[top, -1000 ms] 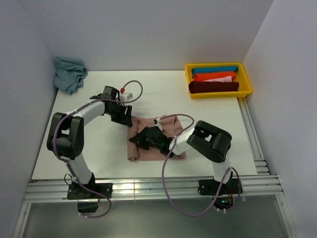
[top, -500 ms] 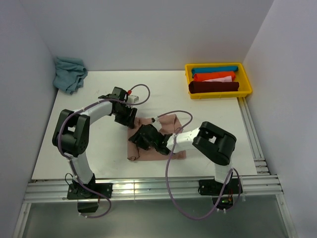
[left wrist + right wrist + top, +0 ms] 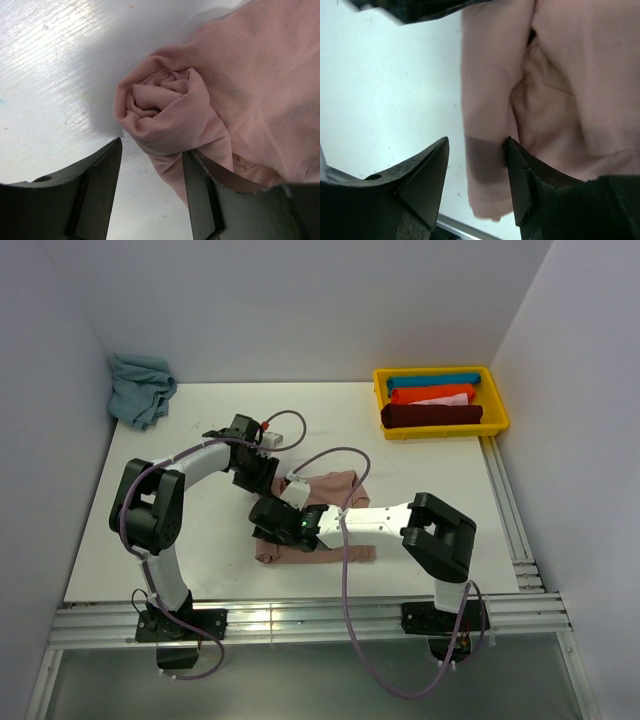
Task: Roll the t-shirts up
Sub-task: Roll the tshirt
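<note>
Looking from above, we find the pink t-shirt (image 3: 165,110) rolled along twelve-to-six, its loose cloth spreading toward three. The left gripper (image 3: 151,149) and right gripper (image 3: 476,142) both stand parted.

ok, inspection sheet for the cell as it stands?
surface: white table, faint marks near the left gripper.
job's things: pink shirt mid-table, part rolled along its left side, rest unrolled; rolled shirts in yellow bin, far right; blue cloth bunched far left, likely a shirt.
clutter: nothing seen.
grippers: left gripper open at the roll's end; right gripper open over the shirt's edge.
cables: right arm's cable arcs over the pink shirt; left arm's cable loops above the table.
surroundings: white walls on three sides; rails at the near edge.
</note>
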Available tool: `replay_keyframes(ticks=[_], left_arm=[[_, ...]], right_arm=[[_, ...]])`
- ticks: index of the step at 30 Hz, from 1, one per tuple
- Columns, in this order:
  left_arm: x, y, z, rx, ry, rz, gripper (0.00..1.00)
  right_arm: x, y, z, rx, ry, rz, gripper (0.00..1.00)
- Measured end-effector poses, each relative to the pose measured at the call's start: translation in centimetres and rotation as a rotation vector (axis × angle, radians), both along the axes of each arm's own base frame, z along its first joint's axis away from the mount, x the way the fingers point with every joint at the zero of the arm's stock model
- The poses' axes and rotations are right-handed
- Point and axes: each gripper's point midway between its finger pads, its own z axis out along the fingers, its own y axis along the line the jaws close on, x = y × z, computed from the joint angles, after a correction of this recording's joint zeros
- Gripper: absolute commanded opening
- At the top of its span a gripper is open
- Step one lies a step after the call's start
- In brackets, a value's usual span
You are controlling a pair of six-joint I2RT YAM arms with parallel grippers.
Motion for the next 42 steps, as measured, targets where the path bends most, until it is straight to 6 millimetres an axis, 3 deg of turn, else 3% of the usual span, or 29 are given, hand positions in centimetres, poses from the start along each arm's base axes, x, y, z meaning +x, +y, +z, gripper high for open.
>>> replay_keyframes(ticks=[10,14,18,24,36,42], left_arm=[[0.0,-0.1,0.1,0.013,-0.002,-0.004,0.57],[0.0,-0.1,0.1,0.014,-0.001,-0.004,0.57],[0.0,-0.1,0.1,0.015,-0.001,-0.005,0.59],[0.0,-0.1,0.1,0.016,-0.002,-0.005,0.59],[0.0,-0.2,0.2,0.015,-0.004,-0.007,0.65],[0.2,-0.3,0.4,0.012,-0.009,-0.007,0.69]], right_arm=[[0.7,1.6,5.6,-0.073,-0.112,0.033,0.48],[1.6,2.7,6.3,-0.087,-0.138,0.044,0.47],[2.4,3.6,4.2,-0.141,-0.135,0.053,0.47],[2.4,1.9,-0.6,-0.295,-0.09,0.05,0.48],[1.5,1.0,-0.9,-0.348,-0.079,0.038,0.53],[1.1,0.5,-2.2,-0.394,-0.057,0.04,0.56]])
